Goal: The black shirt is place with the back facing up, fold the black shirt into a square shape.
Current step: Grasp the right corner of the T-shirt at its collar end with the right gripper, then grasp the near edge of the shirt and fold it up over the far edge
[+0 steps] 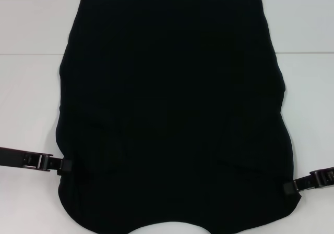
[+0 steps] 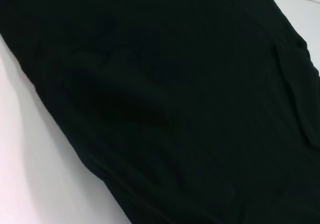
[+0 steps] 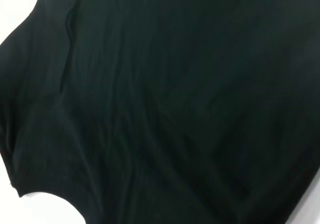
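The black shirt [image 1: 172,109] lies flat on the white table, its straight hem at the far side and its curved neckline at the near edge. Its sides look folded inward, giving a rounded outline. My left gripper [image 1: 67,165] touches the shirt's left edge near the front. My right gripper [image 1: 288,187] touches the right edge, slightly nearer to me. The left wrist view is filled with the black shirt [image 2: 190,104], softly creased. The right wrist view shows the black shirt [image 3: 175,99] with the neckline curve at one corner. Neither wrist view shows its own gripper.
The white table [image 1: 31,88] surrounds the shirt on the left, right and far sides. A strip of the table [image 2: 30,184] shows beside the cloth in the left wrist view, and a corner of the table [image 3: 15,4] in the right wrist view.
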`<state>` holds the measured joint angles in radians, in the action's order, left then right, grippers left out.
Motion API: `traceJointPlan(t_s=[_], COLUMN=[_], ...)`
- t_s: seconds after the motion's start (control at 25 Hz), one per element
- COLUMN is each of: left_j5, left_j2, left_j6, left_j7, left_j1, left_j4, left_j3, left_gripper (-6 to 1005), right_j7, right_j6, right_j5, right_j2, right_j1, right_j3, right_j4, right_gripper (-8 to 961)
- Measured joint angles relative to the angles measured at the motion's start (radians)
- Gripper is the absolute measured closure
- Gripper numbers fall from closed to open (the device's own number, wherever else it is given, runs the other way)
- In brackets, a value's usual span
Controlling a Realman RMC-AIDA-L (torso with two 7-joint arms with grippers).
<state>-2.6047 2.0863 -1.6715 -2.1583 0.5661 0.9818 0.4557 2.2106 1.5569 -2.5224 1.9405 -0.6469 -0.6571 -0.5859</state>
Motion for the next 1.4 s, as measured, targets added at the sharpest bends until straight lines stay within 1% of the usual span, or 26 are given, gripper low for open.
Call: traceJointPlan(t_s=[0.2,0.32,0.52,0.6,0.8,1.0,1.24,1.4], left_j5=[0.0,0.0,0.0,0.0,-0.005,-0.005,-0.016,-0.016], left_j2=[0.0,0.0,0.0,0.0,-0.008,-0.007,-0.01,-0.01], left_j6=[0.001,0.001,0.001,-0.011,-0.069,-0.12,-0.24,-0.336], left_j7=[0.0,0.0,-0.006,-0.015,-0.015,-0.004,0.071,0.146], left_j1=[0.0,0.0,-0.002,-0.01,-0.036,-0.076,-0.121,-0.161], left_j4=[0.0,0.0,0.0,0.006,0.018,0.039,0.043,0.047], left_j3=[0.0,-0.002,-0.006,-0.028,-0.129,-0.152,-0.221,-0.282], left_gripper=[945,946,946,946,946,945,945,946], right_j7=[0.001,-0.003,-0.034,-0.059,-0.139,-0.227,-0.326,-0.395], right_j6=[-0.001,-0.001,-0.004,-0.004,0.03,0.097,0.168,0.209], right_j5=[-0.001,-0.001,0.004,0.007,0.009,0.01,0.01,0.009], right_j2=[0.0,0.0,0.0,-0.002,-0.012,-0.024,-0.049,-0.056], right_j1=[0.002,0.004,0.021,0.038,0.087,0.138,0.208,0.257], right_j3=[-0.001,-0.001,0.019,0.043,0.142,0.233,0.315,0.343], right_j4=[0.0,0.0,0.002,0.003,0.003,-0.004,-0.002,0.002], right_gripper=[539,748,908,908,908,907,907,907])
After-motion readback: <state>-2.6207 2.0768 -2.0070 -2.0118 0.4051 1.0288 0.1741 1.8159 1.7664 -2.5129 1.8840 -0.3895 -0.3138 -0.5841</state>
